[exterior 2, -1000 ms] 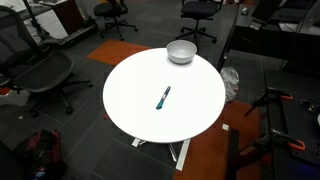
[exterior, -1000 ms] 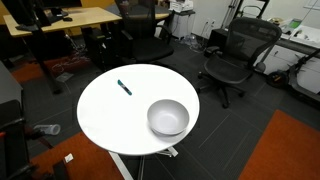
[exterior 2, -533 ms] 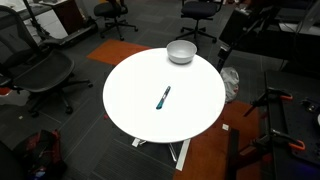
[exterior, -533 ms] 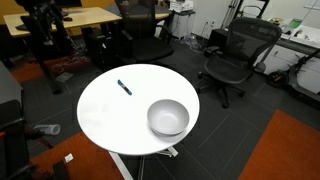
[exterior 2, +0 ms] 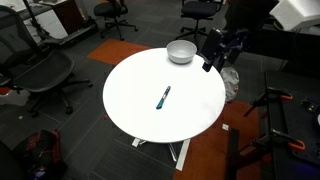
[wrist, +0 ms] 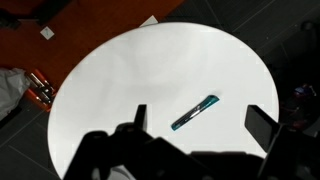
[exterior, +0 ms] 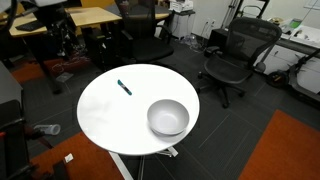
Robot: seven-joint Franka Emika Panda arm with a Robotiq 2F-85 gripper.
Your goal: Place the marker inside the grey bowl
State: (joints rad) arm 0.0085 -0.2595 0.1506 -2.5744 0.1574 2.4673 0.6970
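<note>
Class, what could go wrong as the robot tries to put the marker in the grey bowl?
The marker is thin and lies flat on the table, so the open hand may roll it instead of gripping. The grey bowl sits near the table's edge; a bump could push it off.

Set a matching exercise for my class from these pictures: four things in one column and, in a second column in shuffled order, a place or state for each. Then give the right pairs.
Column 1
1. marker
2. grey bowl
3. gripper
4. table

Column 2
A. empty, standing near the table's edge
B. round and white, bearing two things
C. up in the air, jaws open, holding nothing
D. lying flat on the tabletop, apart from the bowl

Right pairs: 1-D, 2-A, 3-C, 4-B
</note>
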